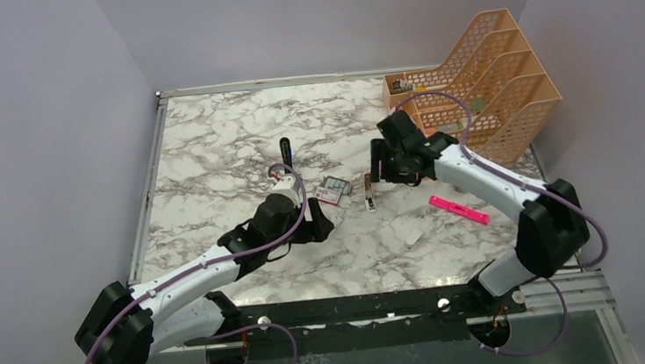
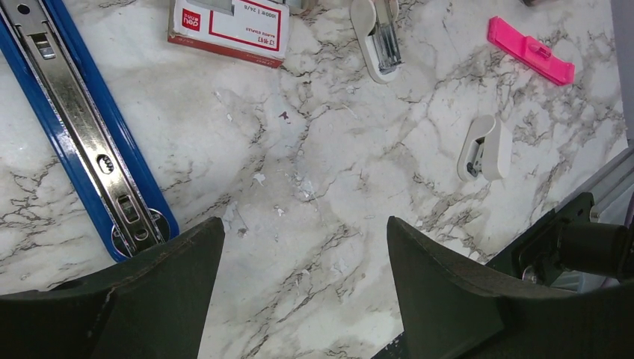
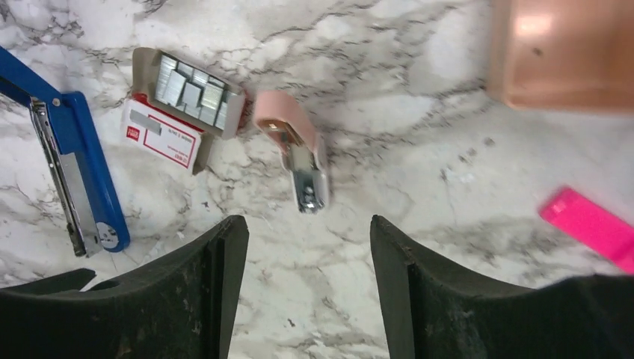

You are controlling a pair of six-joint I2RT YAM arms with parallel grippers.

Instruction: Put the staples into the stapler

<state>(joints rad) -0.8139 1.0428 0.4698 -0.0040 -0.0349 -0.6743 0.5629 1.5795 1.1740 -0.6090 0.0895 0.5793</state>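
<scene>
Upper left, staples [image 3: 187, 97]: red-and-white box, grey tray, waiting unloaded.
Blue metal-channel stapler [image 3: 82, 172]: lying open.
Left gripper [image 2: 303, 232], right gripper [image 3: 306, 224]: gaping, holding nothing.

Stapler [image 3: 82, 161], pink tool [image 3: 288, 131] flank staples [image 3: 187, 93]; open tabletop [image 3: 434, 164] between pink tool, highlighter [image 3: 591, 228].

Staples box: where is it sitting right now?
In the top view the staples lie near the middle of the table, the blue stapler to their left and a small pale tool to their right.
</scene>
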